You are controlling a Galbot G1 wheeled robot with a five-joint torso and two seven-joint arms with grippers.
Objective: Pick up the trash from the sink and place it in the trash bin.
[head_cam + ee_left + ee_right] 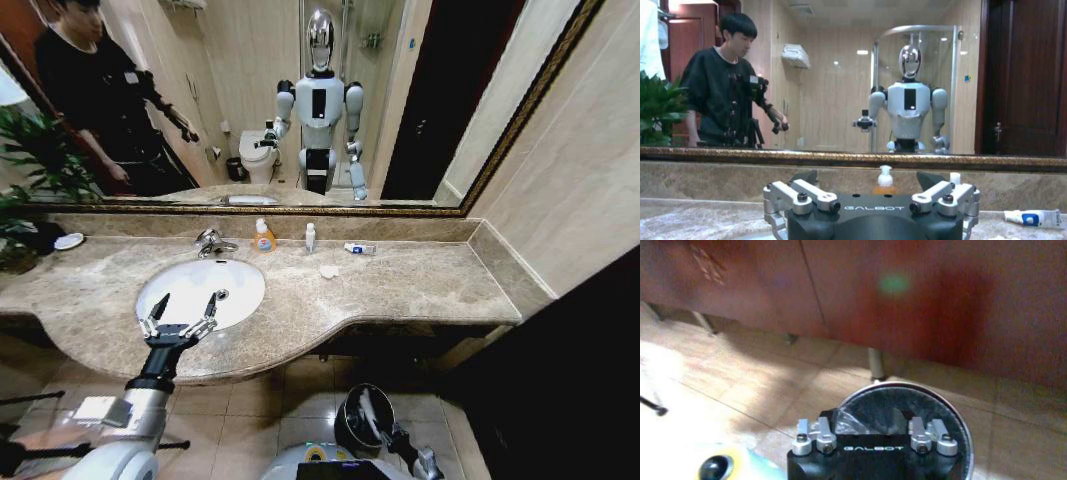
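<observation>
1. Head view, bottom of the frame: the right gripper (400,440) hangs low over the floor tiles beside the trash bin (352,428), which holds a pale item against its dark liner. In the right wrist view its fingers (815,436) stand apart above the bin (943,410), gripping nothing, which I judge a drop position.
2. Lower left of centre: the left gripper (180,315) hovers at the near rim of the sink (160,283), jaws spread wide and empty, apparently idle.
3. Beyond, centre frame, trash lies on the countertop (420,280): a crumpled scrap (329,271), near toiletries: a slim tube (359,248) and a tiny bottle (310,237), beside the orange soap bottle (263,237).
</observation>
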